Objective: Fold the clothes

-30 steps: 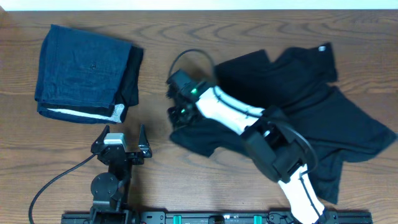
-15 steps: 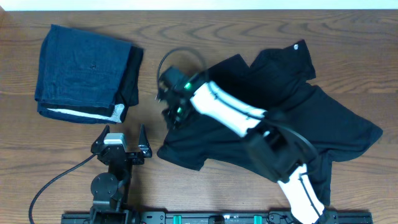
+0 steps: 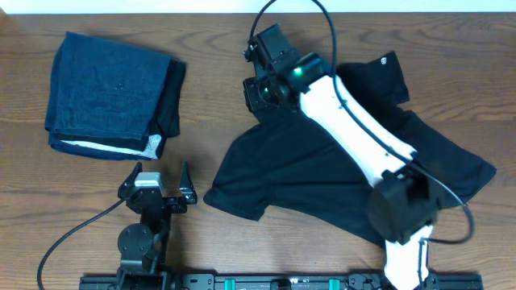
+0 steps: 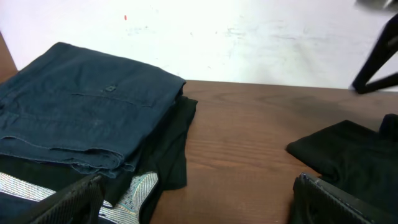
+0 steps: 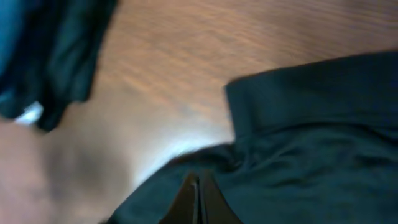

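- Overhead view: the black shirt (image 3: 298, 177) lies crumpled and unfolded on the right half of the table (image 3: 201, 48).
- Right gripper (image 3: 260, 90) sits at the shirt's far-left corner, jaws pressed together. The right wrist view shows its tips over black fabric; I cannot tell whether any is pinched.
- Left gripper (image 3: 157, 187) rests near the front edge, jaws spread wide, holding nothing.
- Folded dark-blue garment (image 3: 109, 93) lies far left, apart from the shirt.

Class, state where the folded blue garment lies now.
The blue garment lies far left in the overhead view, beyond the left gripper, left of the shirt.
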{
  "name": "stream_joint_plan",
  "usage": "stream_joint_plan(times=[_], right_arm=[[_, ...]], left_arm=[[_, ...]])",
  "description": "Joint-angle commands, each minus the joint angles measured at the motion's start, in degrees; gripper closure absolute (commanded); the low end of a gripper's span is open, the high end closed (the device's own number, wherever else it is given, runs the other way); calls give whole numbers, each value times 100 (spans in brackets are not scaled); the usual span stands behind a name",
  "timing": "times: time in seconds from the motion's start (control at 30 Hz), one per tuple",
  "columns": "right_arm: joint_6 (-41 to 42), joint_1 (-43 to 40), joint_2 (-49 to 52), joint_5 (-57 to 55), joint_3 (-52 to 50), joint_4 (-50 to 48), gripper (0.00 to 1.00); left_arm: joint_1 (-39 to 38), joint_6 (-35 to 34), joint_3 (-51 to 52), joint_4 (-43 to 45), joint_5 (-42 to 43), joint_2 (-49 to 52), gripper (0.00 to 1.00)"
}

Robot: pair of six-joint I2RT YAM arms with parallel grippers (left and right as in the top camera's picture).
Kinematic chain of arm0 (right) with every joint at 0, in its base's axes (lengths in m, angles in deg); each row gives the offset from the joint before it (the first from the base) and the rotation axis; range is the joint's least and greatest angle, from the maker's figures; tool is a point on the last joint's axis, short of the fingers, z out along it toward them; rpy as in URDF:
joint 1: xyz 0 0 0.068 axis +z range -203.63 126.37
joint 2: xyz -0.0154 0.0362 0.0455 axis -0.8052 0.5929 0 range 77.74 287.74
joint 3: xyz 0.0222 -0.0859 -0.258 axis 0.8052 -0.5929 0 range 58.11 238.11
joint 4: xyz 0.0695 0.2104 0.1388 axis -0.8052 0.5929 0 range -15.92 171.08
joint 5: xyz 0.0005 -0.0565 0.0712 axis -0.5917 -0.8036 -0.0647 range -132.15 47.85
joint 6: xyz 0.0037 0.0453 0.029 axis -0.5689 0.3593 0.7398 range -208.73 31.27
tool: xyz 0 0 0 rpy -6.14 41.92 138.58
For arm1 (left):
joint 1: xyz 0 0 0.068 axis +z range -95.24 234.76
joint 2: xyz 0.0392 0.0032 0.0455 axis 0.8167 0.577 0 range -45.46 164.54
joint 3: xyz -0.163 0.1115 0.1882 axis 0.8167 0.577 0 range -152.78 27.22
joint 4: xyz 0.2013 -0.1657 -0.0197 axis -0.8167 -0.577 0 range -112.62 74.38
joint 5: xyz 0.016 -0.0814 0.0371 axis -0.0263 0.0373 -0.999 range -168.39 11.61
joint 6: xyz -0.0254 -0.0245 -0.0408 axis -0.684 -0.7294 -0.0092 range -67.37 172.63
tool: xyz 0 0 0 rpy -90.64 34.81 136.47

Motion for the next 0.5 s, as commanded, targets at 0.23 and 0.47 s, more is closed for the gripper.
stream_joint_plan(times=[0.23, 0.47], right_arm=[[951, -35, 1429, -1270, -70, -621, 99], [1001, -35, 1768, -1377, -72, -717, 99]], left_arm=[[2, 98, 116, -210, -48, -37, 2], [2, 98, 116, -210, -48, -37, 2]])
